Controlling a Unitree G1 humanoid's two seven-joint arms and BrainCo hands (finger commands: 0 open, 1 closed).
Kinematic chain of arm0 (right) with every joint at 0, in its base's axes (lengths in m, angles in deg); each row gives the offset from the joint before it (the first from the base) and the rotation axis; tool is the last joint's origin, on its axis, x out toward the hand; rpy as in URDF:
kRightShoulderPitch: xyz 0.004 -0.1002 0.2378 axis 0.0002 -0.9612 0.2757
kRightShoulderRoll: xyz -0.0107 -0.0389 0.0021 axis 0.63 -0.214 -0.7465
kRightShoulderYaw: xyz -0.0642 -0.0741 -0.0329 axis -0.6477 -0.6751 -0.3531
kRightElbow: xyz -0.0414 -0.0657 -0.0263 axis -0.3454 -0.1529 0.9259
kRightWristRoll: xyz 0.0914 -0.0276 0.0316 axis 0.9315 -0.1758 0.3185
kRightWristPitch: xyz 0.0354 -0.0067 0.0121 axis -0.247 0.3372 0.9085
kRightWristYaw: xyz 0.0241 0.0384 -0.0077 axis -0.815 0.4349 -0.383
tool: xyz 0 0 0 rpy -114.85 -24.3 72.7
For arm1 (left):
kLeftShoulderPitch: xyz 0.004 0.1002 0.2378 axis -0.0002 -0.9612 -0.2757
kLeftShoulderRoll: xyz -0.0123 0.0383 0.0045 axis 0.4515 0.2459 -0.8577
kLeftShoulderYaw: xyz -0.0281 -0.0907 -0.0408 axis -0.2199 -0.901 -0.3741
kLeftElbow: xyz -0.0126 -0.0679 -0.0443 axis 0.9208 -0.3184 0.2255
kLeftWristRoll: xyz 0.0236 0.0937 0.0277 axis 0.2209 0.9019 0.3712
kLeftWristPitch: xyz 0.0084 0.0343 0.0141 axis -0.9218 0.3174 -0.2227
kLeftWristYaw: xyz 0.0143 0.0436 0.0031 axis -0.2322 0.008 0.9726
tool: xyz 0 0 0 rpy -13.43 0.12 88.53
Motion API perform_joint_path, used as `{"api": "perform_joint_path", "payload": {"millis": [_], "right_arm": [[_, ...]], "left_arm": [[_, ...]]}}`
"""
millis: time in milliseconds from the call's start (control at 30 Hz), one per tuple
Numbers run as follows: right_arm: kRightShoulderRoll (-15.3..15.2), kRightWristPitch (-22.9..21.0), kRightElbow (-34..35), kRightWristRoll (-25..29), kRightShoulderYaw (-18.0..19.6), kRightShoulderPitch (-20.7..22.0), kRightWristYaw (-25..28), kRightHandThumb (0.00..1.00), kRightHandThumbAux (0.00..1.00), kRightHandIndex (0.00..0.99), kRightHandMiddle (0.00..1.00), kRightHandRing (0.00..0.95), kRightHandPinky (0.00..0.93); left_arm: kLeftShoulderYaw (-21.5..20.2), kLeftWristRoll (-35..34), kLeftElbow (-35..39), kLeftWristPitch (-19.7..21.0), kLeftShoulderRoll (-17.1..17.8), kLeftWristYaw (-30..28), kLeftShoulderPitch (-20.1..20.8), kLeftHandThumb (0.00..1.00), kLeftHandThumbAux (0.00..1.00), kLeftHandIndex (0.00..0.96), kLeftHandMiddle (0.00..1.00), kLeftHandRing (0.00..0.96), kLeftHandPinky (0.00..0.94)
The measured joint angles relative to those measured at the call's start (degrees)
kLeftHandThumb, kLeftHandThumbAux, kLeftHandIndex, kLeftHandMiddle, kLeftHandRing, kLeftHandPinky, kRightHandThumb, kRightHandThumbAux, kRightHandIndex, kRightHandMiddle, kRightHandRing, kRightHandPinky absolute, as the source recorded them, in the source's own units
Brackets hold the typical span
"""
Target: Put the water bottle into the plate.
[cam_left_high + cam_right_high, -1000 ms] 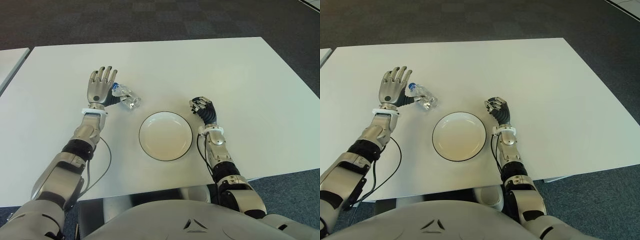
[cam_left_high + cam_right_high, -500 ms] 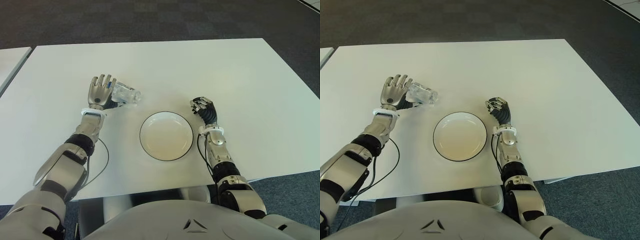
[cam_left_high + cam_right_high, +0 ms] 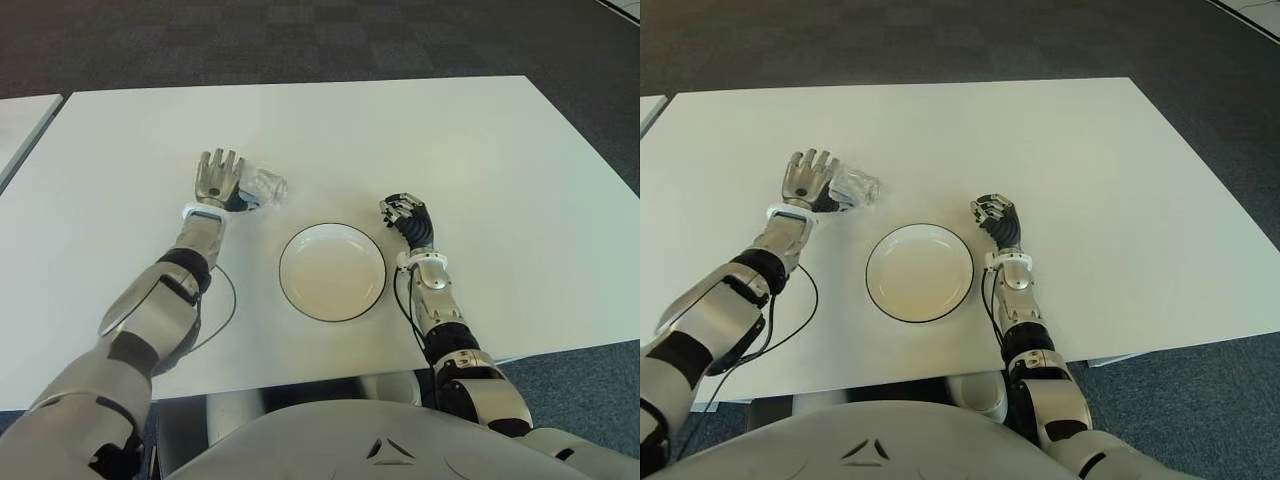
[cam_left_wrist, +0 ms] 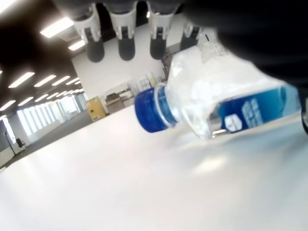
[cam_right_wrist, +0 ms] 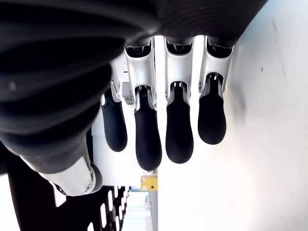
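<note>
You are looking down on a white table (image 3: 400, 140) with a smooth, bare top that fills most of the eye views. Beyond its far edge, dark grey carpet tiles (image 3: 300, 40) cover the floor in a faint checker pattern. At your far left, the corner of a second white table (image 3: 20, 120) shows, set just apart from the first. In the left wrist view, rows of ceiling lights (image 4: 29, 82) run back through a large, bright room.

Clear water bottle (image 3: 262, 187) lies on its side left of the empty white plate (image 3: 331, 271).
</note>
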Motion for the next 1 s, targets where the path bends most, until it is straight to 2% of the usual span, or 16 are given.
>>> {"api": "perform_joint_path", "payload": {"millis": [367, 567, 1000], "right_arm": [[0.4, 0.0, -0.2, 0.1, 0.0, 0.1, -0.2, 0.708, 0.729, 0.433, 0.601, 0.619, 0.627], [0.6, 0.0, 0.1, 0.1, 0.0, 0.1, -0.3, 0.708, 0.729, 0.433, 0.598, 0.617, 0.630], [1.1, 0.1, 0.8, 0.0, -0.1, -0.3, -1.2, 0.708, 0.728, 0.434, 0.607, 0.625, 0.639]], "left_arm": [[6.2, 0.4, -5.2, -1.5, -1.4, -13.7, 6.6, 0.770, 0.361, 0.000, 0.000, 0.000, 0.000], [8.9, 0.6, -5.7, -2.5, -1.2, -18.3, 8.4, 0.762, 0.338, 0.000, 0.000, 0.000, 0.000], [14.2, 1.9, -5.7, -5.1, 0.3, -19.2, 9.8, 0.734, 0.319, 0.000, 0.000, 0.000, 0.000]]}}
